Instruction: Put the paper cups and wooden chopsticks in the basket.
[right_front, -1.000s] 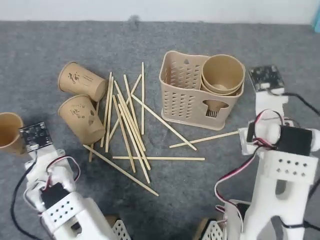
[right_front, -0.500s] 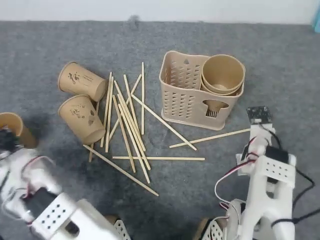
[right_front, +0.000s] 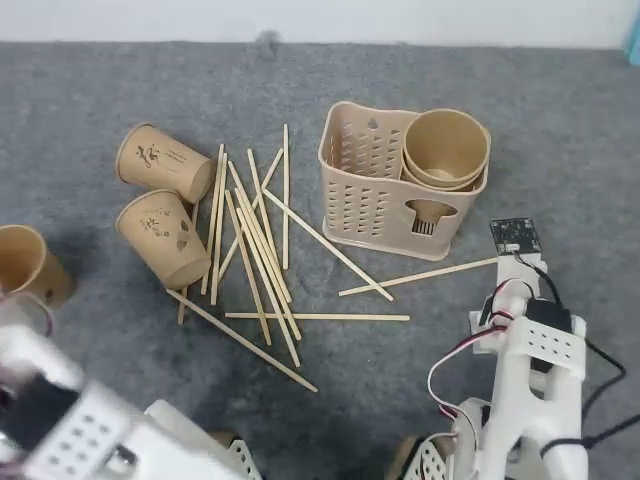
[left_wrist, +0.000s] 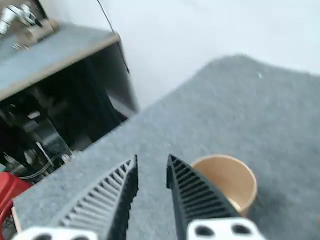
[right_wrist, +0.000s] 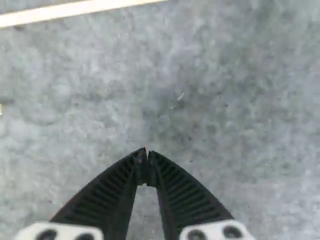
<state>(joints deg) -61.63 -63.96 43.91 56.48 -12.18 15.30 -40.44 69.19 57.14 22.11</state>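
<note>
The basket (right_front: 372, 195) stood upright on the grey desk (right_front: 150, 80), and the nested paper cups (right_front: 445, 142) sat mouth-up in its compartment on the right arm's side. Beside the basket on the other side, the wooden chopsticks (right_front: 262, 250) lay in a loose, crossed heap on the desk, with none in the basket. At the far edge of that heap, two paper cups (right_front: 163, 162) lay on their sides, one just beside the other. A lone paper cup (right_front: 25, 265) stood upright, well apart from the rest and near the left arm (right_front: 70, 435). The left end effector (left_wrist: 152, 160) hung above the desk near this cup, held nothing, and had only a narrow gap between its jaws. A single chopstick (right_front: 420, 277) lay between the basket and the right arm (right_front: 528, 335), angled up toward the arm's wrist. The right end effector (right_wrist: 145, 152) pointed down at bare desk just beside that chopstick, its toothed jaws pressed together at the tips with nothing between them.
</note>
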